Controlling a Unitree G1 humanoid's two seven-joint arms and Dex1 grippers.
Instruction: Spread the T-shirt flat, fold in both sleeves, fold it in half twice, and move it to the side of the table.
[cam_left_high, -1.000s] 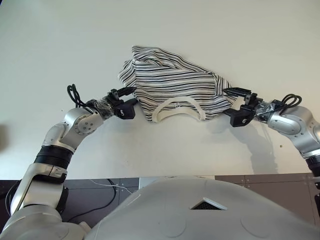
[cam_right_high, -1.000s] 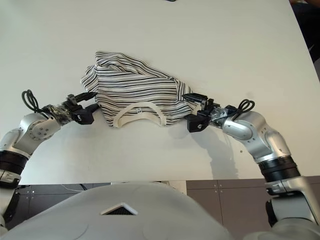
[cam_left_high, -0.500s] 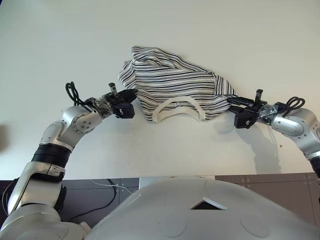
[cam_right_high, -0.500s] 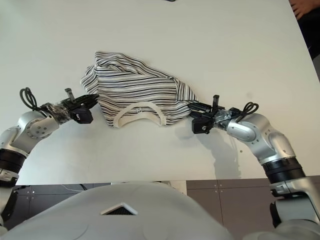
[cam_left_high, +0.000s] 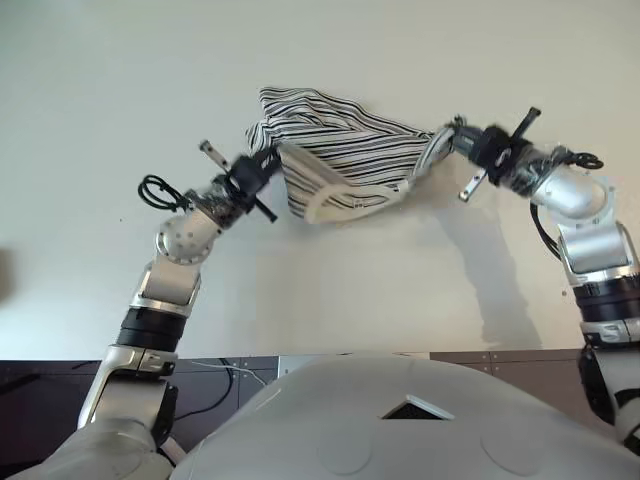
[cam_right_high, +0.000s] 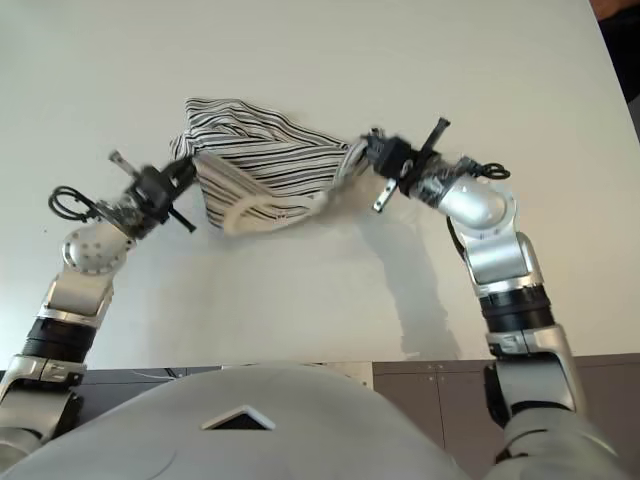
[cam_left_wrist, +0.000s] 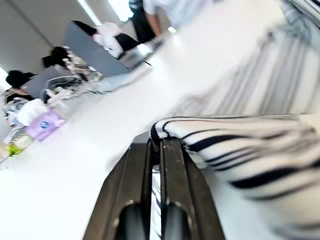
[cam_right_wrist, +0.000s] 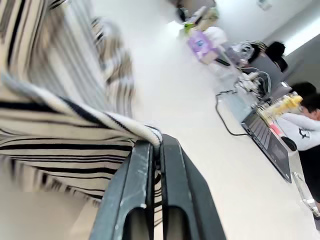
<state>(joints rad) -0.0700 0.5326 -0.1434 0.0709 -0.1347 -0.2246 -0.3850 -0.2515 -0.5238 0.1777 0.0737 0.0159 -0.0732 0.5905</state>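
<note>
While left tool (cam_left_high: 268, 162) and right tool (cam_left_high: 453, 135) clamp edges, striped T-shirt (cam_left_high: 350, 152) sagging between

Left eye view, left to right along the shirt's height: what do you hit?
Black two-finger left gripper, shut on the shirt's edge → black-and-white striped T-shirt with a cream collar → black two-finger right gripper, shut on the opposite edge.
</note>
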